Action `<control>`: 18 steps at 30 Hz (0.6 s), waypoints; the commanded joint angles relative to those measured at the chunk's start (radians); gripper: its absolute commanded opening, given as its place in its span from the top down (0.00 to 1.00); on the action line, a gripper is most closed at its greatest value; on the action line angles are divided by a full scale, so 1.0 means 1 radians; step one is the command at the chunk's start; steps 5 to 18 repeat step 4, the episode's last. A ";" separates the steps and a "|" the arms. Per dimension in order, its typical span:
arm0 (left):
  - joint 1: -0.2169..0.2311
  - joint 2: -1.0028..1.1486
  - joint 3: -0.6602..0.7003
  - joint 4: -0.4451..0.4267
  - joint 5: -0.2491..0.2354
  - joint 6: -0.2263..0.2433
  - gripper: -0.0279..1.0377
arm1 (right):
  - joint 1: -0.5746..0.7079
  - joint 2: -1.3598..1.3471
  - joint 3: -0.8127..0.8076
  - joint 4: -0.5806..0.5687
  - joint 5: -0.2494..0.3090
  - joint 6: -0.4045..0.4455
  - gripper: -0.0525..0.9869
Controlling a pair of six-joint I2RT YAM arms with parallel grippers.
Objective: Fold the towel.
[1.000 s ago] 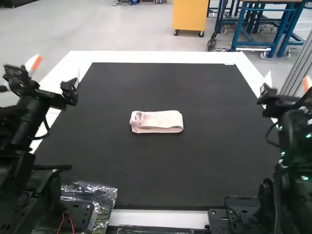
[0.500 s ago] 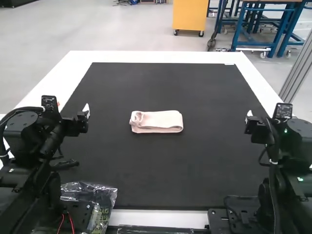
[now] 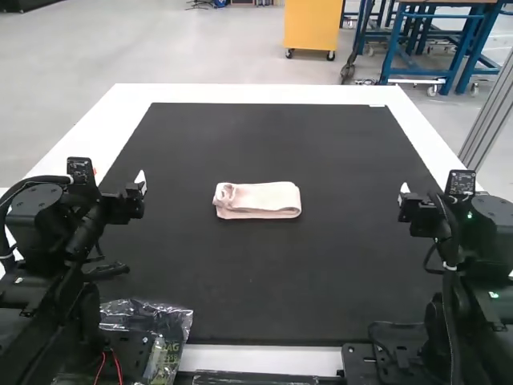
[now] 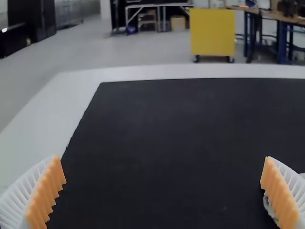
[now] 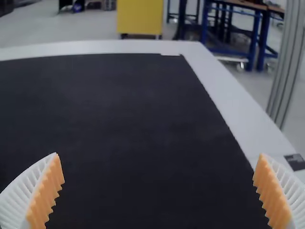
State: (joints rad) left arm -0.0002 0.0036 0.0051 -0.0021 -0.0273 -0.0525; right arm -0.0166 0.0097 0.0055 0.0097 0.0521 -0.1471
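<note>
As far as can be judged, all but finished with folding. Find the pink towel [image 3: 256,200] in a compact strip near the middle of the black mat [image 3: 256,281], with a softly looped left end and perhaps several layers. Note 2 pairs of fingers spread wide and empty, on the left gripper [image 4: 162,158] and right gripper [image 5: 159,154]. At most, add a light smoothing.

A black mat [image 3: 256,281] covers most of the white worktop [image 3: 256,93], leaving a pale border around it. At the lower left of the frame, a crumpled, shiny, see-through bag [image 3: 164,317] with print on it overlaps the mat's corner. In the right wrist view, a small dark patch [image 5: 295,161] sits on the white border.
</note>
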 commanded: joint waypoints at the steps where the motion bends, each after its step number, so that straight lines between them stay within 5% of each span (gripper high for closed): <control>1: 0.000 -0.004 -0.007 0.007 -0.010 0.010 0.06 | 0.010 -0.008 -0.006 0.003 -0.014 -0.008 0.07; 18: 0.000 -0.004 -0.007 0.007 -0.010 0.010 0.06 | 0.010 -0.008 -0.006 0.003 -0.014 -0.008 0.07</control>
